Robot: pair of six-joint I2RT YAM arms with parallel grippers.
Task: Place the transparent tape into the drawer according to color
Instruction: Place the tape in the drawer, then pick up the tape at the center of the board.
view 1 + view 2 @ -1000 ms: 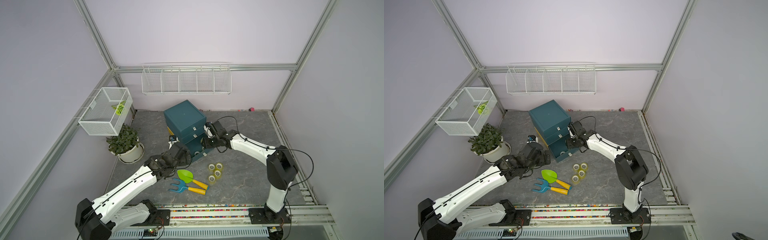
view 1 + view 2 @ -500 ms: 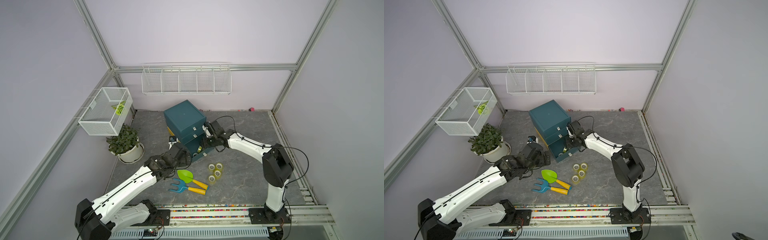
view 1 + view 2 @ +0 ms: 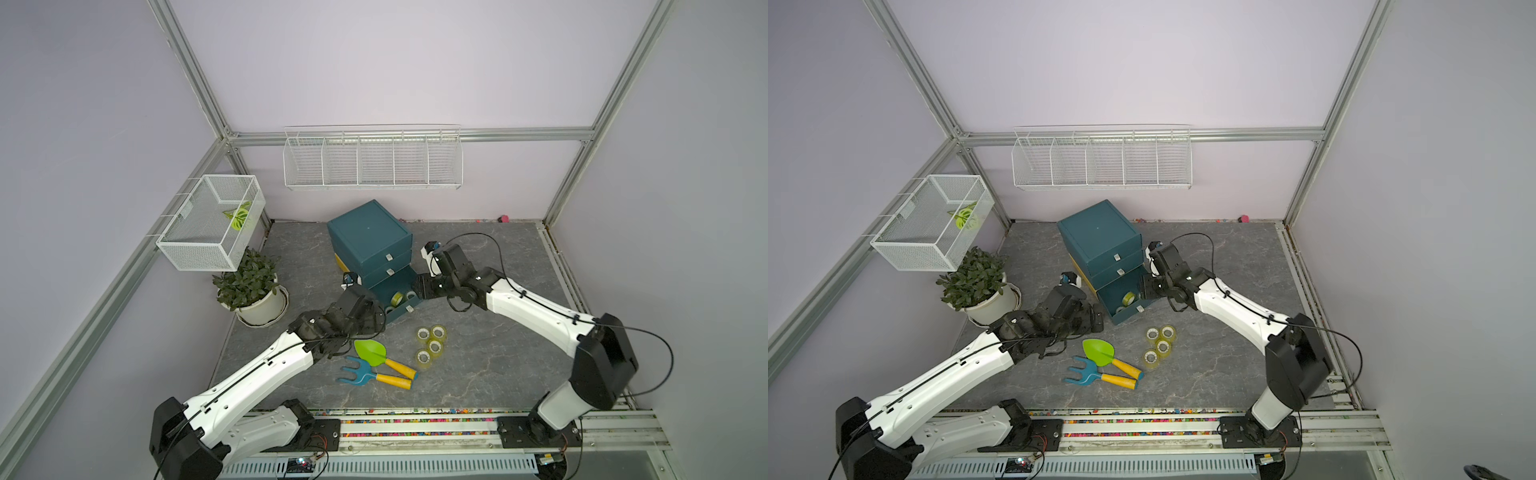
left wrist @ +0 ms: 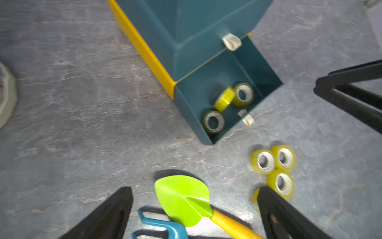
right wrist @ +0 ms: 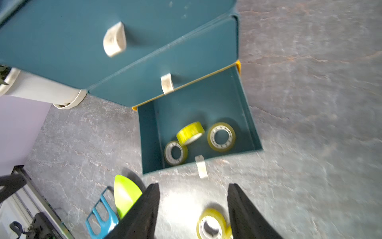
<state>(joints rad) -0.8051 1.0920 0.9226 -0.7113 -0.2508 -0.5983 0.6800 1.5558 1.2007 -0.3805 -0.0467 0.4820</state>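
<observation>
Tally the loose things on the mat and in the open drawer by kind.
Tape rolls: 7 (3 in the open drawer, 4 on the mat)
Green shovel: 1
Blue rake: 1
Total: 9

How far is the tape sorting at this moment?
Done: three yellow-green tape rolls lie in the open bottom drawer. In hand: nothing. The right pincer is open and empty beside the drawer, and the left pincer is open and empty near the shovel. Left: four yellow-green rolls sit together on the floor, not yet picked up.
</observation>
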